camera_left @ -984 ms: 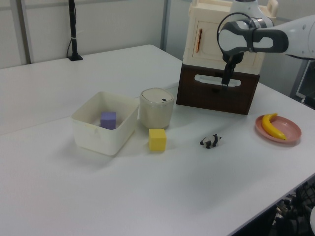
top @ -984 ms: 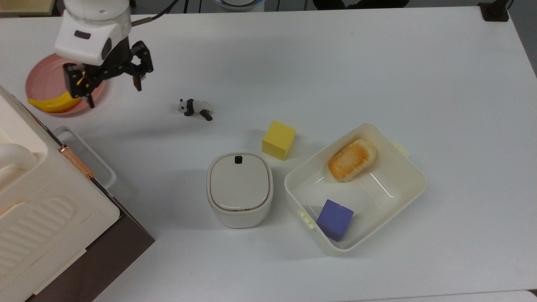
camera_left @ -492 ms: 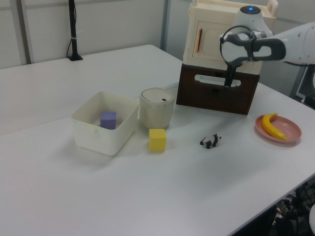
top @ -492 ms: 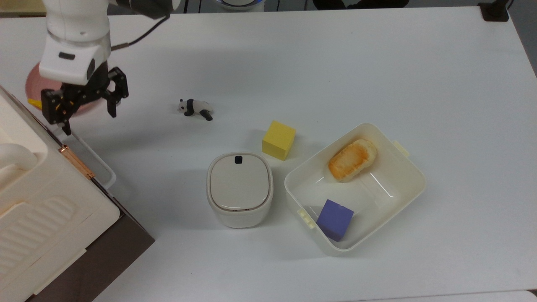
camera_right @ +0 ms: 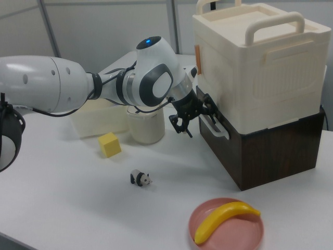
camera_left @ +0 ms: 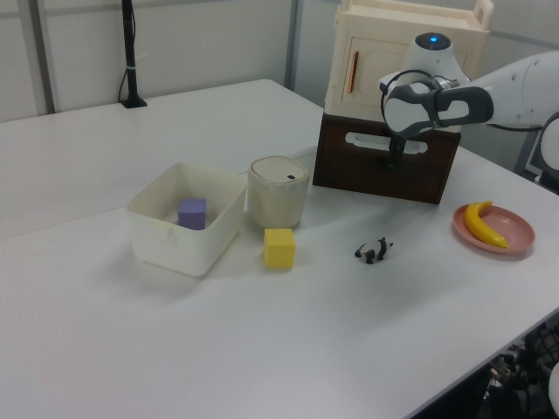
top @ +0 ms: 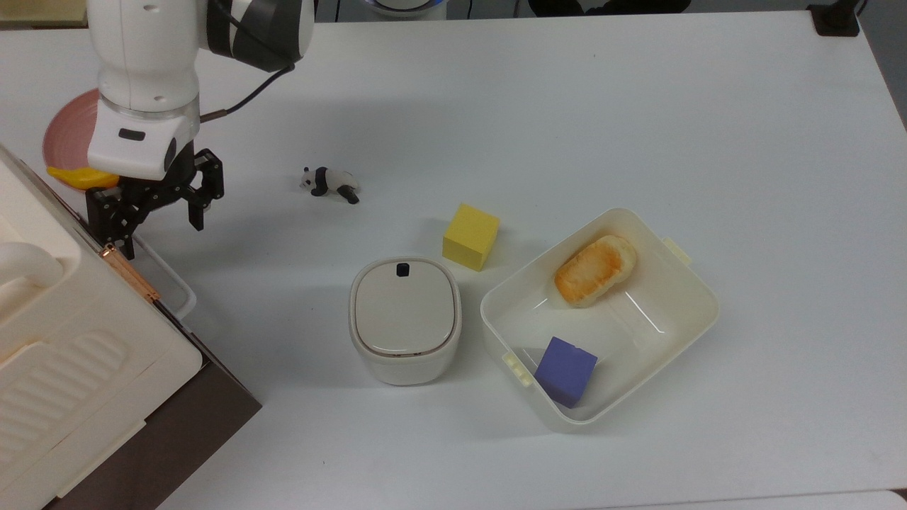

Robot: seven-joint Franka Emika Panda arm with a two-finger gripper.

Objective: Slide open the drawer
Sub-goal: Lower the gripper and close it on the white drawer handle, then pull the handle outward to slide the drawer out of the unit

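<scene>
The drawer point(top: 212, 414) is the dark brown box at the top view's lower left, with a white loop handle point(top: 173, 287) on its front. In the left view the drawer point(camera_left: 384, 175) stands at the back, and in the right view the drawer point(camera_right: 260, 153) is on the right with its handle point(camera_right: 214, 126) facing left. My gripper point(top: 161, 234) is open and points down over the handle's upper end in the top view. One finger point(top: 128, 244) is close to the drawer front and the other lies outside the loop. The gripper point(camera_right: 199, 121) sits at handle height.
A ribbed cream case point(top: 64, 333) with a copper clasp sits on the drawer box. Behind the arm is a pink plate point(top: 64, 131) holding a banana. A toy panda point(top: 329, 184), a yellow cube point(top: 470, 236), a lidded cream pot point(top: 404, 319) and a cream tub point(top: 680, 319) with bread and a purple cube lie further right.
The gripper has moved from above the pink plate down the top view to the drawer handle, descending towards it. It has stayed open. Nothing else has moved.
</scene>
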